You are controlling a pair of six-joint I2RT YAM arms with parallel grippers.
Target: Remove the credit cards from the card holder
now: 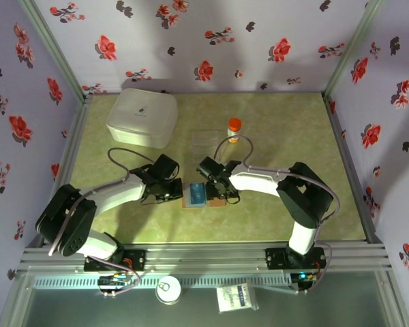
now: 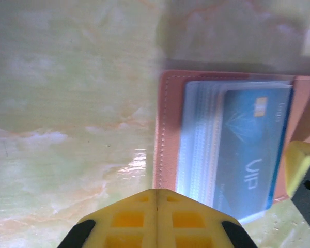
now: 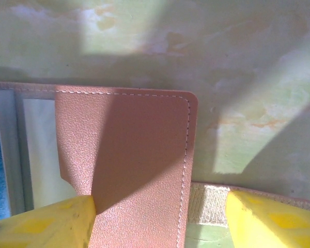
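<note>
Left gripper (image 2: 156,212) first: its yellow pads are pressed flat together with nothing between them, just beside the stitched edge of the small, flat, brown leather-like bifold card holder (image 2: 168,134). The holder lies open on the green marbled table (image 2: 67,103), between the two arms.

Over to the right gripper (image 3: 160,225). Its yellow fingers (image 3: 41,227) stand apart, straddling the holder's brown flap. There is a gap on the outer side, so I see no grip.

Now the prize: a thin blue plastic credit card (image 2: 248,150) marked VIP sits topmost on the inner face, and its near end seems to poke past the holder's edge. I'd call it light, stiff and slick. Lying flat, it gives the fingers little to bite, so that protruding end is the place to pinch. The holder looks soft and light and is likely to slide or fold unless the other gripper pins it down.

Counting up:
- One card holder.
- One blue card in plain sight, with pale stepped edges beneath it. Those look like more credit cards, but how many I cannot tell.

Farther out are one white lidded box (image 1: 142,117), one clear plastic tray (image 1: 206,139) and one orange-capped bottle (image 1: 234,127).
</note>
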